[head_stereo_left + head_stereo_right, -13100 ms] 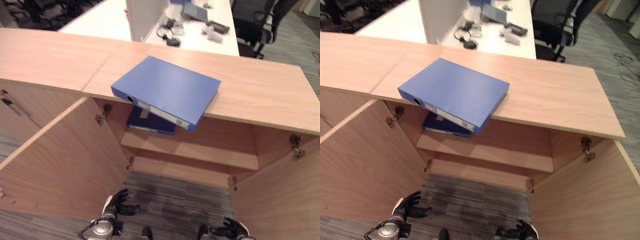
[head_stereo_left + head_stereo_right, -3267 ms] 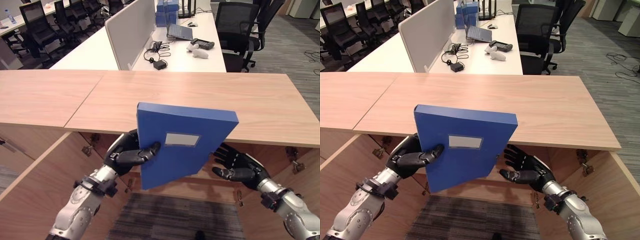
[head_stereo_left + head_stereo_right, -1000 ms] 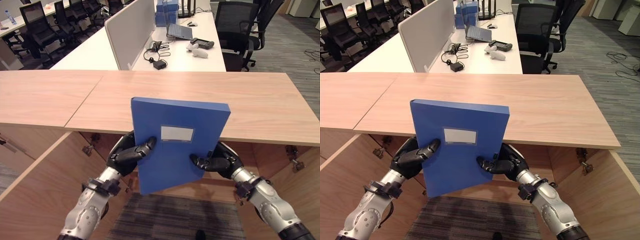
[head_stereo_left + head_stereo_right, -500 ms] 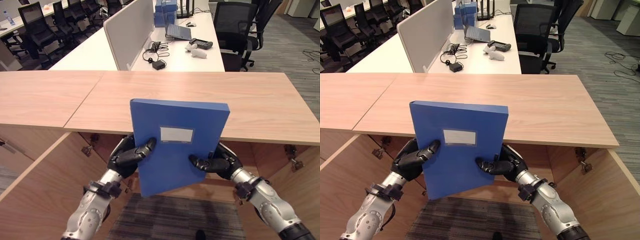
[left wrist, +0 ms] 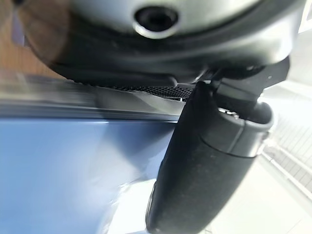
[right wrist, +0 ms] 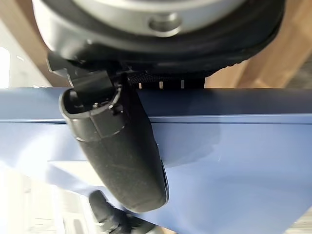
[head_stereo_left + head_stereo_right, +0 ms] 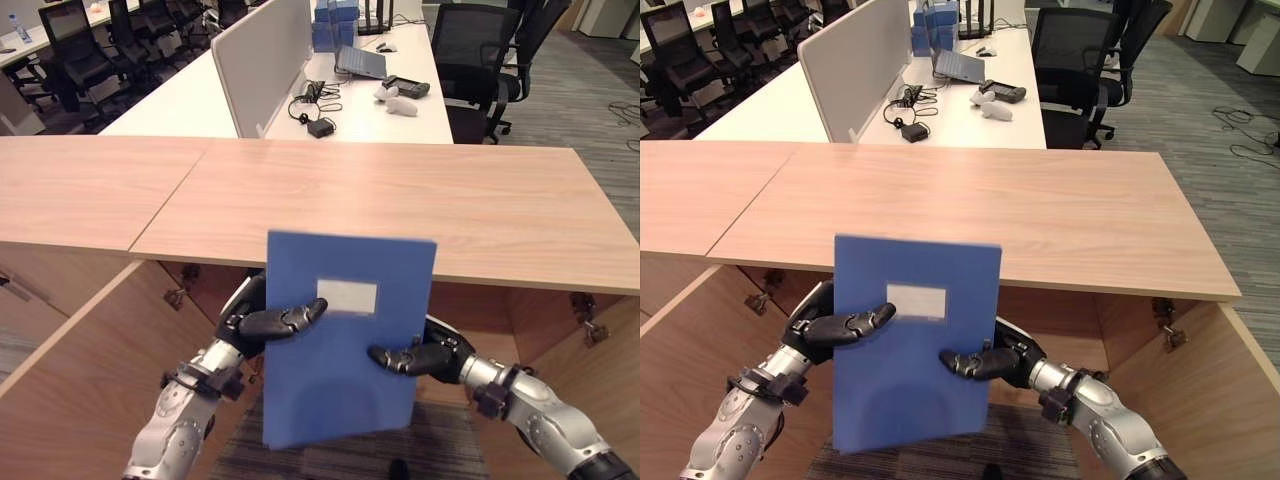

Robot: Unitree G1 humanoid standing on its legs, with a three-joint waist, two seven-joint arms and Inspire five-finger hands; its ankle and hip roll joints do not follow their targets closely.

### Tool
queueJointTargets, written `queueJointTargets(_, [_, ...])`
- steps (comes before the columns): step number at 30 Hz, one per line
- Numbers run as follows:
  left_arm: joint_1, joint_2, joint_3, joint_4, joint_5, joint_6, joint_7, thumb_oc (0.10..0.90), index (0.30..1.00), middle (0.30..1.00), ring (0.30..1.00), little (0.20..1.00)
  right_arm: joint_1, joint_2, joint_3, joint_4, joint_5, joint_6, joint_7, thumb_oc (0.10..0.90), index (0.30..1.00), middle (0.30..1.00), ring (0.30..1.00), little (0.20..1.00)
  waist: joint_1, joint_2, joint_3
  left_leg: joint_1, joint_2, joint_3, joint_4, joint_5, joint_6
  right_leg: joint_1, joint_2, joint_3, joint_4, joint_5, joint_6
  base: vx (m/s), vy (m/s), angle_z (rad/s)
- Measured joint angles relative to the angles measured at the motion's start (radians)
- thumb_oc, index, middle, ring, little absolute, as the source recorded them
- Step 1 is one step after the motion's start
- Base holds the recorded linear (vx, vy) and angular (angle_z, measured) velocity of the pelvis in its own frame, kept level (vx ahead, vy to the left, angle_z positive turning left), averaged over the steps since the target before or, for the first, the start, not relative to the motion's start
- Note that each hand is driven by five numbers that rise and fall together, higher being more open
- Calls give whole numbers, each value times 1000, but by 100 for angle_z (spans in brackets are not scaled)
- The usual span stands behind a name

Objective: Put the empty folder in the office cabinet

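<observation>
Both hands, left hand [image 7: 262, 320] and right hand [image 7: 425, 356], hold the stiff, light, slick blue rectangular folder [image 7: 345, 340] by its side edges, left fingers opening, right fingers curled.

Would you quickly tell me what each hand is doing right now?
Left hand: opening on the blue folder, thumb across its front.
Right hand: shut on the same folder, gripping its other edge.
</observation>
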Motion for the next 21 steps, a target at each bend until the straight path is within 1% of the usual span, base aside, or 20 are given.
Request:
queueJointTargets(2, [0, 2, 7, 0, 40, -8, -4, 800, 900, 900, 900, 900, 7, -3, -3, 0, -16, 3, 10, 400, 300, 300, 300, 300, 1, 0, 0, 0, 0, -1, 0, 0, 0, 0, 0, -2, 0, -1, 0, 0, 0, 0])
queueJointTargets(4, [2, 3, 10, 2, 86, -27, -5, 800, 900, 900, 900, 900, 25, -4, -22, 0, -35, 2, 21, 400, 300, 300, 300, 300, 4, 0, 0, -1, 0, -2, -3, 0, 0, 0, 0, -6, 0, -7, 8, 15, -11, 3])
queueJointTargets(6, [4, 3, 17, 13, 120, -49, -15, 800, 900, 900, 900, 900, 40, -10, -26, 5, -59, 2, 31, 400, 300, 300, 300, 300, 9, 0, 0, -5, 1, -3, -3, 0, 0, 0, 0, -7, 0, -8, 8, 7, -5, 2])
queueJointTargets(7, [13, 8, 33, 30, 158, -62, -27, 800, 900, 900, 900, 900, 54, -17, -25, 16, -71, 5, 47, 400, 300, 300, 300, 300, 14, 0, 0, -9, 1, -3, -3, -1, 0, -1, 0, -9, 0, -8, 7, 13, -11, 5])
queueJointTargets(9, [42, 10, 59, 80, 185, -89, -53, 800, 900, 900, 900, 900, 75, -17, -33, 40, -78, 4, 60, 400, 300, 300, 300, 300, 17, 1, 0, -12, 1, -6, -3, -1, 0, -1, -1, -11, 0, -9, 7, 9, -1, 7])
queueJointTargets(10, [67, 9, 101, 117, 196, -101, -59, 800, 900, 900, 900, 900, 98, -18, -41, 60, -107, 6, 61, 400, 300, 300, 300, 300, 17, 0, 0, -14, 1, -9, -1, -1, 1, -3, -1, -12, 0, -9, 4, 6, 4, 7])
queueJointTargets(11, [82, 10, 117, 172, 204, -105, -69, 800, 900, 900, 900, 900, 107, -18, -42, 87, -110, 6, 63, 400, 300, 300, 300, 300, 18, 2, -1, -16, 1, -10, -3, -1, 1, -2, -1, -13, 0, -9, 4, 1, 5, 6])
queueJointTargets(13, [105, 17, 130, 287, 227, -101, -66, 800, 900, 900, 900, 900, 119, -18, -49, 134, -126, 6, 63, 400, 300, 300, 300, 300, 17, 4, -1, -17, 0, -11, -3, -2, 2, -4, -2, -14, 0, -10, 4, 0, 0, 0])
queueJointTargets(14, [138, 29, 132, 367, 263, -88, -64, 800, 900, 900, 900, 900, 137, -18, -68, 155, -151, 6, 62, 400, 300, 300, 300, 300, 17, 4, -1, -20, 0, -12, -3, -2, 2, -4, -2, -16, 0, -10, 4, -2, 5, 4])
queueJointTargets(16, [171, 44, 133, 419, 308, -59, -62, 800, 900, 900, 900, 900, 161, -18, -98, 161, -180, 6, 59, 400, 300, 300, 300, 300, 17, 2, -1, -19, 0, -15, -3, -2, 3, -8, -2, -18, 0, -10, 4, -1, 2, 2])
queueJointTargets(18, [230, 46, 128, 487, 361, -51, -68, 800, 900, 900, 900, 900, 178, -11, -134, 176, -205, 2, 59, 400, 300, 300, 300, 300, 18, 1, -1, -32, -1, -22, 0, -2, 2, -19, -3, -20, 0, -9, 3, -5, 0, 3])
queueJointTargets(20, [242, 45, 118, 531, 388, -45, -72, 800, 900, 900, 900, 900, 178, 3, -144, 200, -217, 0, 54, 400, 300, 300, 300, 300, 23, 1, -1, -36, -1, -31, 1, 1, 2, -17, -4, -31, 0, -9, 3, -8, 1, 14])
queueJointTargets(21, [228, 44, 111, 581, 422, -43, -83, 800, 900, 900, 900, 900, 174, 28, -156, 228, -228, -5, 50, 400, 300, 300, 300, 300, 25, 2, -1, -34, 0, -33, 1, 2, 1, -16, -4, -37, 0, -10, 4, -5, 0, 13])
